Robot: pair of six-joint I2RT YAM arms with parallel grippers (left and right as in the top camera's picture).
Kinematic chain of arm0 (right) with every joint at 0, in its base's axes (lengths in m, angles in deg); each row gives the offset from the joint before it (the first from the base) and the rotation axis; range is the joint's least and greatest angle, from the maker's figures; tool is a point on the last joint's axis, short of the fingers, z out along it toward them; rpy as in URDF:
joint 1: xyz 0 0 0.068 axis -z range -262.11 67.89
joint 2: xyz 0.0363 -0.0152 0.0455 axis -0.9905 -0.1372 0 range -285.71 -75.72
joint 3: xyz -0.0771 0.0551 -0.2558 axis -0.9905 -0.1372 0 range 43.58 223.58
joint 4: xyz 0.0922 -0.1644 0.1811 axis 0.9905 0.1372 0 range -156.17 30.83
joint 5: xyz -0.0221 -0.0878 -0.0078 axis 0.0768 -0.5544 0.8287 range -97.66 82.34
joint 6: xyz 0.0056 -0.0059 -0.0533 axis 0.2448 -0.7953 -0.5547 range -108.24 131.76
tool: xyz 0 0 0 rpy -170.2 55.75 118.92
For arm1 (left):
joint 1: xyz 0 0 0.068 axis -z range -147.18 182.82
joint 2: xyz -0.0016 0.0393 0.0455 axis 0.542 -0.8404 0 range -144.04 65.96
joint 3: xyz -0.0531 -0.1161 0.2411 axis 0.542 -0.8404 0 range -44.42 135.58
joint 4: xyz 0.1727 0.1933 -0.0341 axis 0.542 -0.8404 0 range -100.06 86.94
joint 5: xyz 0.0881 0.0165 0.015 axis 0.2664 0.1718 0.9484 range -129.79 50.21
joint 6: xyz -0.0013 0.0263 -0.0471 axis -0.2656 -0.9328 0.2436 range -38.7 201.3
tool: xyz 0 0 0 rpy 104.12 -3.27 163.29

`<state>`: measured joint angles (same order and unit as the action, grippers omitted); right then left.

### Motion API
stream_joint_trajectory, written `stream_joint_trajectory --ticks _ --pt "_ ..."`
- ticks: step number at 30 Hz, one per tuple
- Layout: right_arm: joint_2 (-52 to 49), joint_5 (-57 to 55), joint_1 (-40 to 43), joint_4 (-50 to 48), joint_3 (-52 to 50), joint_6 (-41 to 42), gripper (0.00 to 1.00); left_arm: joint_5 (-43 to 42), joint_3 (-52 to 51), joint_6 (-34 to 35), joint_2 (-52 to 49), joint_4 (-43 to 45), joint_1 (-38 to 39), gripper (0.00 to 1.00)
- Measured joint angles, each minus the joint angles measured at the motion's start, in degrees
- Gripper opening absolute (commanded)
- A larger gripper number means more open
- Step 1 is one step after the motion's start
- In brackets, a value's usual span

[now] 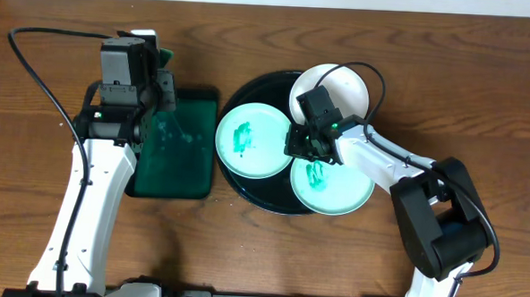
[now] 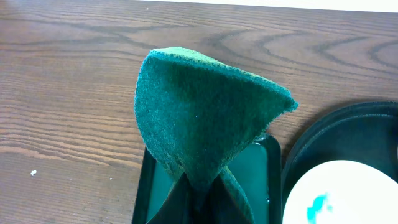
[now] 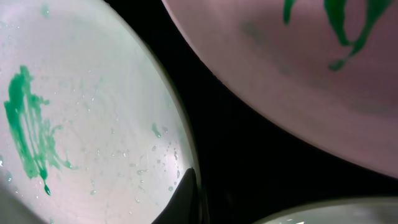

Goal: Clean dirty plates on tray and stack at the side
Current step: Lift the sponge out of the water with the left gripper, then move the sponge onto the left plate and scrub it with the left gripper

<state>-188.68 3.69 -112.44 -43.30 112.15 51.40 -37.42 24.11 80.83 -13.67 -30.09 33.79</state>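
The black round tray holds three plates. The mint plate on the left and the mint plate at the lower right both carry green smears. The white plate at the top is unmarked. My right gripper sits between them, shut on the right rim of the left mint plate, which is wet with droplets; one black finger lies over its edge. My left gripper is shut on a dark green scouring pad, held above the rectangular tray.
A dark green rectangular tray with a film of water lies left of the black tray. Bare wood-grain tabletop surrounds both. A black cable loops over the table at the far left.
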Motion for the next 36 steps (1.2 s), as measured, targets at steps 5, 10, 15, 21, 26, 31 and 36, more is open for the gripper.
stream_joint_trajectory --ticks 5,10,15,21,26,31,36 --pt "0.0 0.0 0.0 0.0 0.0 0.0 0.01 0.09 0.0 0.44 0.0 -2.82 0.0 0.07" --pt "0.0 0.02 0.0 0.0 0.0 0.0 0.01 0.2 -0.04 3.91 -0.57 -11.96 0.0 0.07" --pt "0.0 0.02 0.0 -0.02 0.0 0.0 0.01 0.2 -0.04 8.2 -5.49 -16.37 0.0 0.07" --pt "0.0 0.04 0.0 -0.02 0.0 0.0 0.01 -2.78 -0.07 10.25 -11.52 -16.46 0.0 0.07" --pt "0.0 0.04 0.0 -0.02 0.0 0.0 0.01 -6.14 -0.07 10.99 -11.45 -16.44 0.0 0.07" --pt "0.0 0.04 0.0 -0.04 0.0 -0.02 0.01 -8.02 -0.07 11.02 -11.45 -16.46 0.0 0.07" --pt "0.0 0.04 0.0 -0.07 0.0 -0.24 0.01 -8.46 -0.04 11.02 -11.45 -16.46 0.0 0.07"
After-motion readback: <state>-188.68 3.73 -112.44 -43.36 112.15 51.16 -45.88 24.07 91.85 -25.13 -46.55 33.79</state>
